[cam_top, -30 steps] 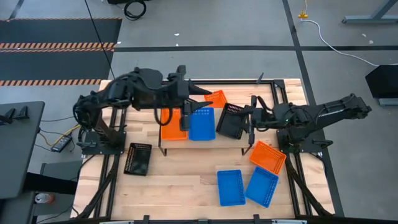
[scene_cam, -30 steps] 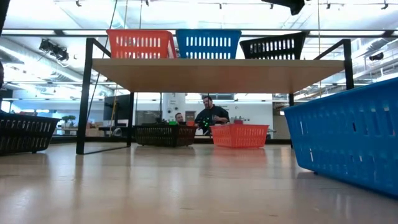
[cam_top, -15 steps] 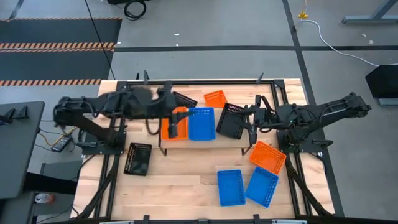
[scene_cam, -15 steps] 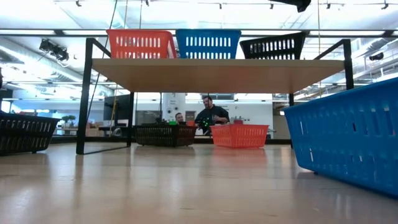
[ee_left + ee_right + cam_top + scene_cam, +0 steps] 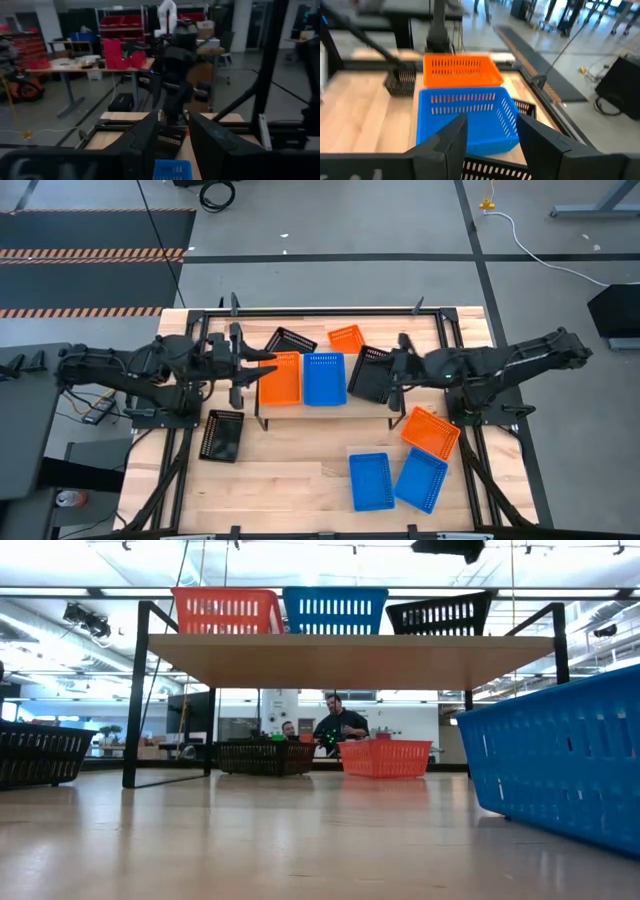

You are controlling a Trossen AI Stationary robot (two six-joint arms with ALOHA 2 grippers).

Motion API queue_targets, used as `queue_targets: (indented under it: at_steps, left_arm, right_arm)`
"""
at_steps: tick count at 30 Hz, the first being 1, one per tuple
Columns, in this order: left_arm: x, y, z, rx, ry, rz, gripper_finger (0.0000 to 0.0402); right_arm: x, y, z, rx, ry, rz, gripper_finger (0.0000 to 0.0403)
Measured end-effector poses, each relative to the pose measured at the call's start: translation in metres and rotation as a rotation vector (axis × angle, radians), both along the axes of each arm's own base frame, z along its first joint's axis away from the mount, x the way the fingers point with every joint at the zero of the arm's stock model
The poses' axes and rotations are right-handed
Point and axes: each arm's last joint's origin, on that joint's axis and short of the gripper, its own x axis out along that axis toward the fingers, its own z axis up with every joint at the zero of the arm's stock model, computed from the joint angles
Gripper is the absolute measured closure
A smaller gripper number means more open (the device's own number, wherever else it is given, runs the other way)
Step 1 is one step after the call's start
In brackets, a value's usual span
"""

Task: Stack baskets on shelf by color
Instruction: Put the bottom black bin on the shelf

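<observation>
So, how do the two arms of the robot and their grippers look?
Both arms are dark, almost black, built from jointed segments with cables running along them. The left gripper and the right gripper each end in two dark fingers; seen from the wrist cameras these fingers are broad, flat and angular. I see faint white markings on them.

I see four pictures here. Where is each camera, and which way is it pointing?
High view: above the table, looking straight down; both arms show, with the left gripper and right gripper flanking the shelf.
Low view: at tabletop height, looking level under the shelf into the room; only a dark bit of arm up top.
Left wrist view: on the left arm, facing the other arm; its fingers show.
Right wrist view: facing the blue basket; its own fingers show.
Shared: that basket also appears from above.
</observation>
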Motion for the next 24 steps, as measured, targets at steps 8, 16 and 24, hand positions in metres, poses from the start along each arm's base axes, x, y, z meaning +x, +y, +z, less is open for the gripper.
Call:
queue_targets:
  at_steps: [8, 16, 24]
  left_arm:
    - [-0.006, 0.001, -0.013, 0.006, -0.023, 0.004, 0.0285]
    - [-0.005, 0.001, -0.026, 0.016, 0.100, 0.004, 0.0285]
    - [-0.003, 0.001, -0.056, 0.048, 0.117, 0.004, 0.0285]
  right_arm:
    - [0.037, -0.003, 0.014, 0.049, 0.285, -0.022, 0.0202]
    - [0.043, 0.003, 0.023, 0.210, 0.461, -0.013, 0.0202]
    - [0.065, 0.016, -0.004, 0.232, 0.682, -0.072, 0.0202]
